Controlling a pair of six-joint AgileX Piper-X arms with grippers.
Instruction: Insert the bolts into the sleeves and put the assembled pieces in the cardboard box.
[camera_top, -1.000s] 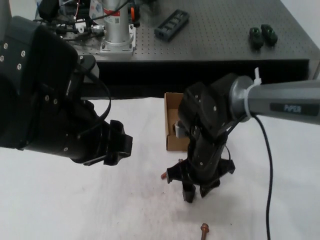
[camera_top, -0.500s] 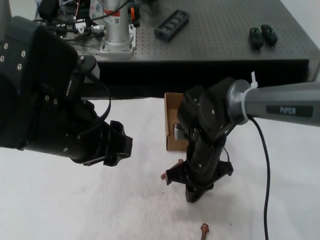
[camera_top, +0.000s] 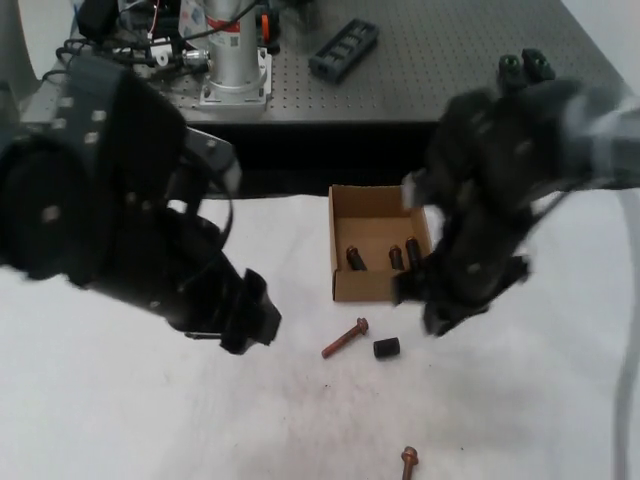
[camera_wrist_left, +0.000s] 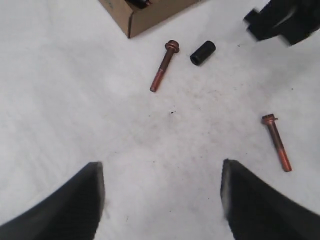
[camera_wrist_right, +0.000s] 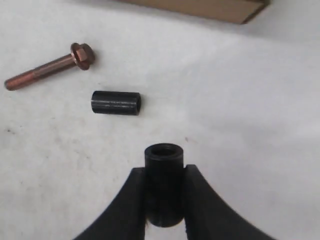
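My right gripper (camera_wrist_right: 165, 172) is shut on a black sleeve (camera_wrist_right: 165, 200), held upright above the white cloth. Beyond it lie a loose black sleeve (camera_wrist_right: 116, 102) and a copper bolt (camera_wrist_right: 50, 67). The high view has that bolt (camera_top: 345, 338) and sleeve (camera_top: 386, 348) just in front of the cardboard box (camera_top: 345, 285), with the right gripper (camera_top: 440, 312) at the box's front right corner. Several assembled pieces (camera_top: 398, 257) lie inside the box. My left gripper (camera_wrist_left: 162, 166) hangs open over bare cloth, short of the bolt (camera_wrist_left: 164, 65), the sleeve (camera_wrist_left: 202, 52) and a second bolt (camera_wrist_left: 276, 142).
The second bolt (camera_top: 408, 460) lies near the front edge of the cloth. Behind the box runs a perforated metal bench (camera_top: 440, 70) with a black tray (camera_top: 343, 48), two black parts (camera_top: 525, 68) and a metal post (camera_top: 235, 50). Open cloth stretches between the two arms.
The right arm has lifted off the cloth and swung right and back with a sleeve, uncovering the box, one bolt and one sleeve. The left arm has shifted slightly forward and right.
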